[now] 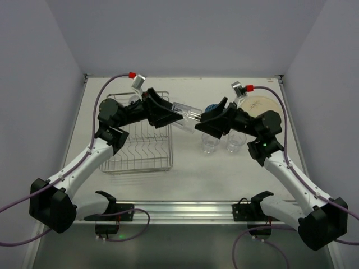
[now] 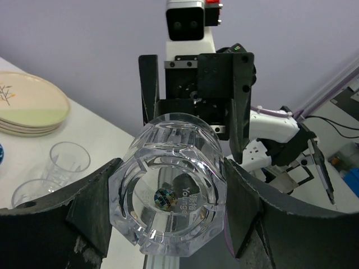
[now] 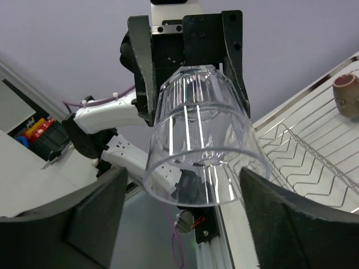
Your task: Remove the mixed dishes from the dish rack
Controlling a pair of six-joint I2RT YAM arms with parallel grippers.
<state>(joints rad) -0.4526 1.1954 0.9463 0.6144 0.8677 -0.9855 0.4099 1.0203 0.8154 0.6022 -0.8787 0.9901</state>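
Clear glass (image 1: 189,111) clamped sideways in our left hand (image 2: 171,168), our right hand (image 3: 182,174) spread wide around its rim.

A pale table (image 1: 185,174) stands between plain lilac-grey walls (image 1: 185,33), and a silver rail (image 1: 179,208) runs along its near edge. Off the table, the right wrist view shows a dark box (image 3: 53,137) holding small red, yellow and blue items.
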